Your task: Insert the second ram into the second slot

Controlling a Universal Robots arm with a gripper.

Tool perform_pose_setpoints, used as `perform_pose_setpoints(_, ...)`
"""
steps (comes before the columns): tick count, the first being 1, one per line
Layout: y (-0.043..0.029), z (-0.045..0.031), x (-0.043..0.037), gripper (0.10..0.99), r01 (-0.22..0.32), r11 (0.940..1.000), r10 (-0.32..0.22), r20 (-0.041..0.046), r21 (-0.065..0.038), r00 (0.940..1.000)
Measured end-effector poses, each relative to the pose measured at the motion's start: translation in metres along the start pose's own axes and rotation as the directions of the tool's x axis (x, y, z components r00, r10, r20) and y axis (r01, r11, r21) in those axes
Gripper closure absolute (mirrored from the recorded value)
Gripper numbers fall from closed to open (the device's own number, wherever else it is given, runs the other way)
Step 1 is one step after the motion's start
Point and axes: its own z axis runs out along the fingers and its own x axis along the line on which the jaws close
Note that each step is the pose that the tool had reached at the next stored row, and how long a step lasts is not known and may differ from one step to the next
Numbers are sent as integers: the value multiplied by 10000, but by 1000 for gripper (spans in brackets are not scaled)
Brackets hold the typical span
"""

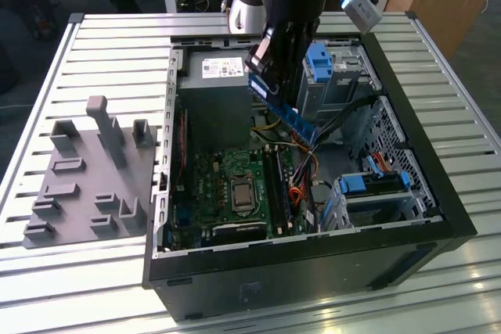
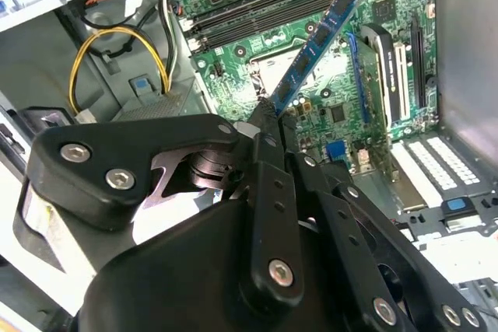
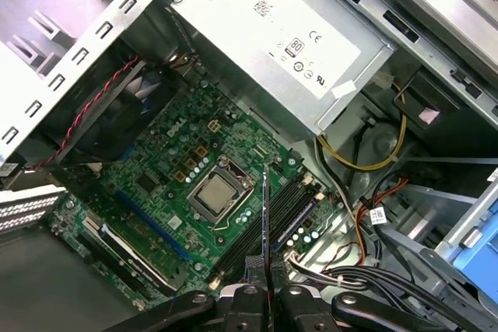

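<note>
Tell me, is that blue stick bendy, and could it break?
Probably stiff: the ram juts straight from the gripper without sagging. Likely light, since it is held only near its middle. Perhaps fragile: it is thin with bare chips.

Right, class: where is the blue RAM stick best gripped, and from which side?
Grip the second ram near the middle of its length, across its flat faces, probably from above the open case: it is thin, and that leaves its long edges free. The end effector holds it so.
</note>
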Motion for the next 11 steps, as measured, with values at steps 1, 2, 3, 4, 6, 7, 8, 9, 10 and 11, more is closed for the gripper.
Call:
perform_pose_setpoints(1, 0, 0, 0, 949, -65, 10000, 65, 1, 0, 10000)
perform_pose_setpoints(2, 0, 0, 0, 949, -131, 9999, 131, 3, 0, 9999)
perform_pose_setpoints(3, 0, 0, 0, 949, -197, 9998, 197, 5, 0, 9998)
perform_pose_setpoints(4, 0, 0, 0, 949, -261, 9997, 261, 7, 0, 9997)
perform_pose_setpoints(6, 0, 1, 0, 949, -389, 9992, 389, 10, 0, 9992)
perform_pose_setpoints(7, 0, 1, 0, 949, -456, 9990, 456, 12, 0, 9990)
perform_pose_setpoints(8, 0, 1, 0, 949, -520, 9986, 520, 13, 0, 9986)
perform_pose_setpoints(9, 0, 1, 0, 949, -584, 9983, 584, 15, 0, 9983)
perform_pose_setpoints(10, 0, 1, 0, 949, -647, 9979, 647, 17, 0, 9979)
perform_pose_setpoints(11, 0, 1, 0, 949, -713, 9975, 713, 18, -1, 9975)
